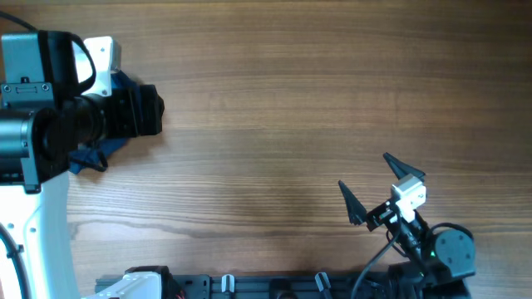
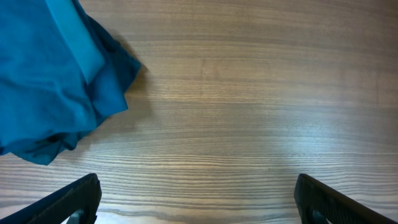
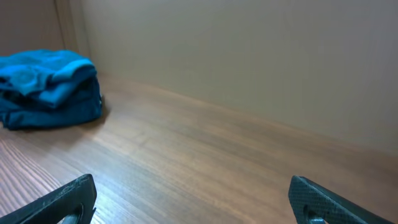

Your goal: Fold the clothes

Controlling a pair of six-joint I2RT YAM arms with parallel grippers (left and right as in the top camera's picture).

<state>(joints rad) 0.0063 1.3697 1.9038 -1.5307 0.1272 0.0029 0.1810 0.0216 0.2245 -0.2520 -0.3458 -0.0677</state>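
Note:
The clothes lie as a crumpled blue heap at the table's far left, mostly hidden under my left arm in the overhead view. In the left wrist view the clothes fill the upper left corner. My left gripper is open over bare wood just right of the heap, not touching it. From the right wrist view the clothes show as a bundle far off at the left. My right gripper stands open near the front right of the table, and nothing is between the jaws of the right gripper.
The wooden table stretches between the two arms. A black rail with clips runs along the front edge. A plain wall rises behind the table's far side. My left arm's white base stands at the front left.

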